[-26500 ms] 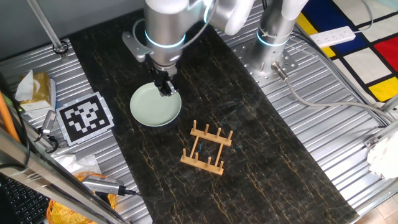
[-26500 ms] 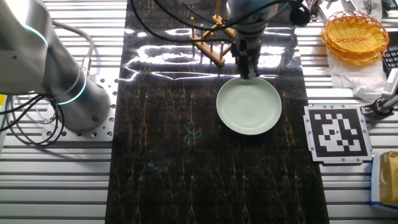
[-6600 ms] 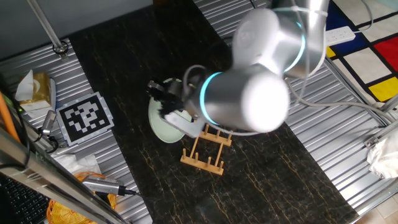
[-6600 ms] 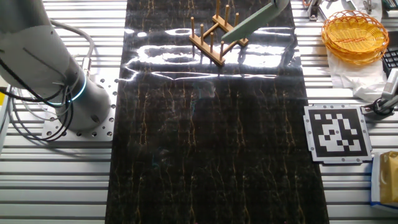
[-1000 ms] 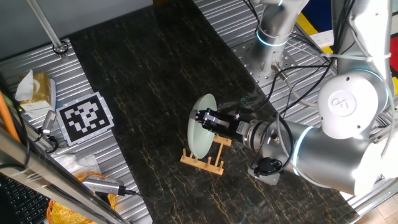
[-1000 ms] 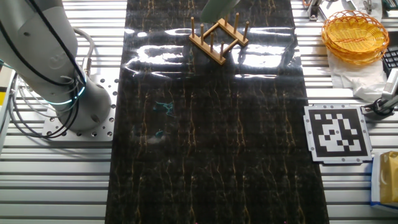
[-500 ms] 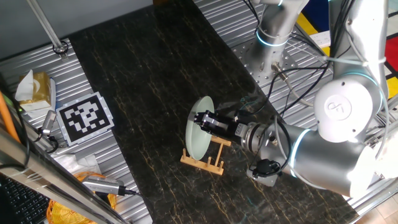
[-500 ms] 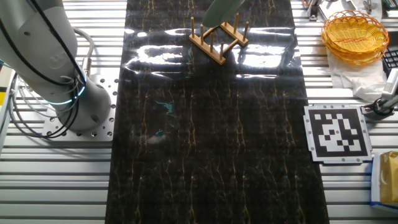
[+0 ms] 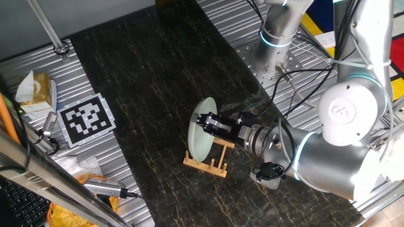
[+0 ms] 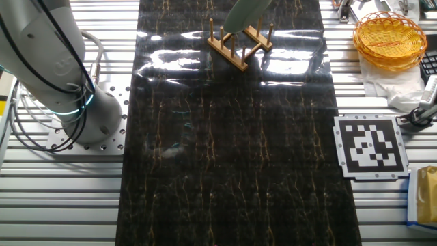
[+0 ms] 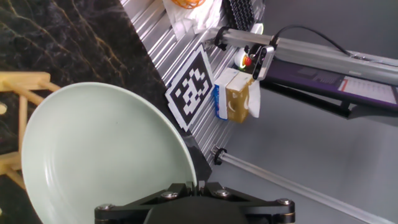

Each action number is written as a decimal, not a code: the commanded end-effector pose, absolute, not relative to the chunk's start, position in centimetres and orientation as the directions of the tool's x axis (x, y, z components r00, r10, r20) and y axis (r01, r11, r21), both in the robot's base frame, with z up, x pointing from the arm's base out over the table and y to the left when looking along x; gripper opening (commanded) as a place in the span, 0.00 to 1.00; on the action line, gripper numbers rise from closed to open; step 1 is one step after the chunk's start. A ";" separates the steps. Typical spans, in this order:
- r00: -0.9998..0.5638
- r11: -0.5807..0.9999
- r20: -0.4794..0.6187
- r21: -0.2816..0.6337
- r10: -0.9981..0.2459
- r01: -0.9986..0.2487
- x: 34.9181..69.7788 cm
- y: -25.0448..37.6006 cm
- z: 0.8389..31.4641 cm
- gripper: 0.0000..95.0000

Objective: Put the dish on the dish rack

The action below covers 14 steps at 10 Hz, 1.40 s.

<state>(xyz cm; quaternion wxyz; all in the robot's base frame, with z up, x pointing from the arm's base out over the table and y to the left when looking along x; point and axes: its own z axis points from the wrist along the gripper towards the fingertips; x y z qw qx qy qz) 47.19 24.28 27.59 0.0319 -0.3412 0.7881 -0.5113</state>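
Observation:
The pale mint-green dish (image 9: 201, 132) stands on edge, tilted, over the left end of the light-wood dish rack (image 9: 211, 161). My gripper (image 9: 205, 120) is shut on the dish's rim and reaches in level from the right. In the other fixed view the dish (image 10: 244, 12) hangs at the top edge above the rack (image 10: 239, 44). In the hand view the dish (image 11: 99, 155) fills the lower left, my gripper (image 11: 198, 185) pinches its edge, and part of the rack (image 11: 15, 121) shows at the left. I cannot tell whether the dish touches the pegs.
A black-and-white tag board (image 9: 88, 118) lies left of the dark mat. A tissue box (image 9: 35, 88) sits at the far left. A wicker basket (image 10: 390, 37) and a second arm's base (image 10: 75, 102) flank the mat. A yellow box (image 11: 236, 102) stands beyond the tag.
The dish and my gripper have risen and moved across to the rack since the first pictures. The grip has not changed.

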 end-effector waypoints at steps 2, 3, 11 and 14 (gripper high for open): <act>-0.764 0.249 0.296 -0.825 -0.574 -0.507 47.2 24.2 27.4 0.00; -0.764 0.252 0.297 -0.823 -0.573 -0.509 47.2 24.2 27.4 0.00; -0.774 0.267 0.294 -0.821 -0.560 -0.505 47.2 24.0 26.5 0.00; -0.781 0.285 0.282 -0.819 -0.558 -0.499 47.2 24.0 26.3 0.00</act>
